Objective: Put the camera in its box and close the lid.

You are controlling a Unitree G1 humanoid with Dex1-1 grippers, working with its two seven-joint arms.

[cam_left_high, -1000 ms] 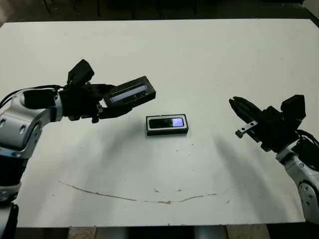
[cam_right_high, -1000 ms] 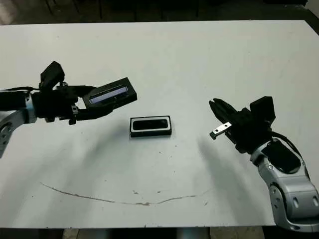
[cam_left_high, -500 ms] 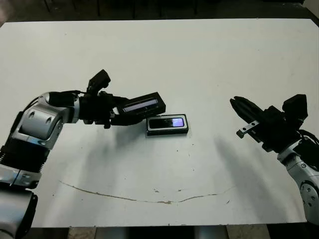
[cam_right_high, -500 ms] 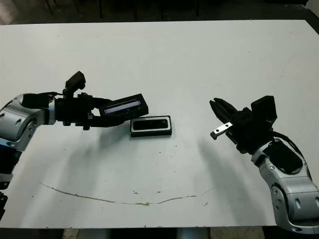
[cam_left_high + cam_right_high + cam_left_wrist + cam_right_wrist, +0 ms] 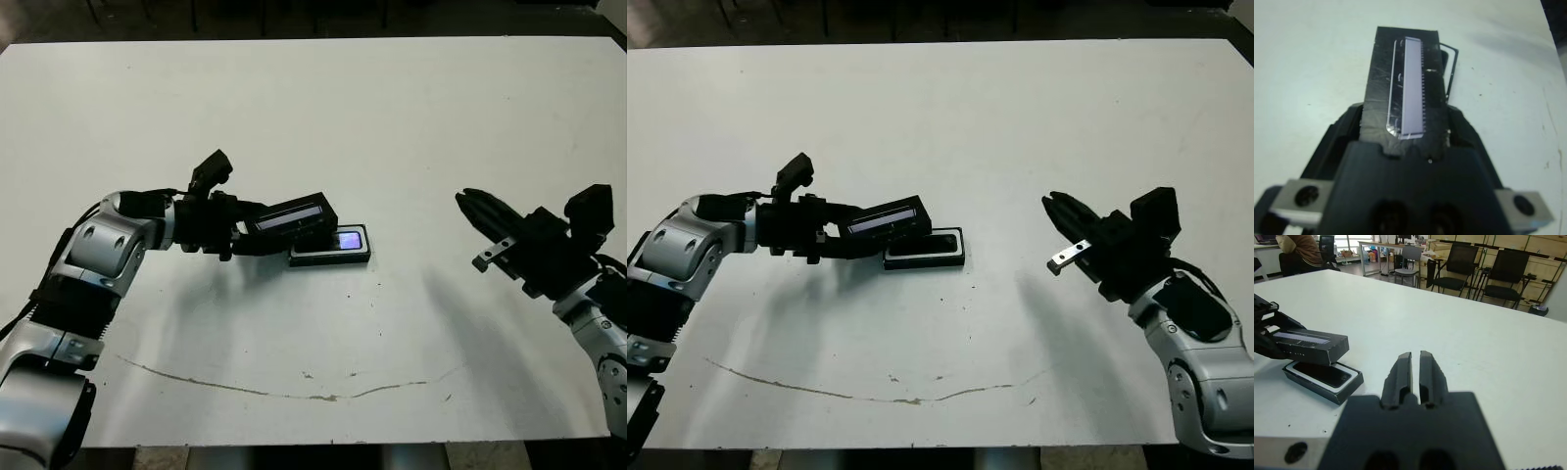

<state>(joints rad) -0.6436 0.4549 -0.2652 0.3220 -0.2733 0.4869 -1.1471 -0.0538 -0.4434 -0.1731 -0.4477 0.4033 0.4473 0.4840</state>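
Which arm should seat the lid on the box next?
Left. The left gripper already holds the lid, partly over the box with the camera inside. The right gripper is shut, empty and off to the side.

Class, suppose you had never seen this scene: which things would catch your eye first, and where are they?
First, the left gripper near the middle of the white table, holding the black lid tilted over the left end of the box. Next, the camera lying inside that box, its glossy face glinting bluish-purple. Then the right gripper at the right side, holding nothing, its fingers nearly together.
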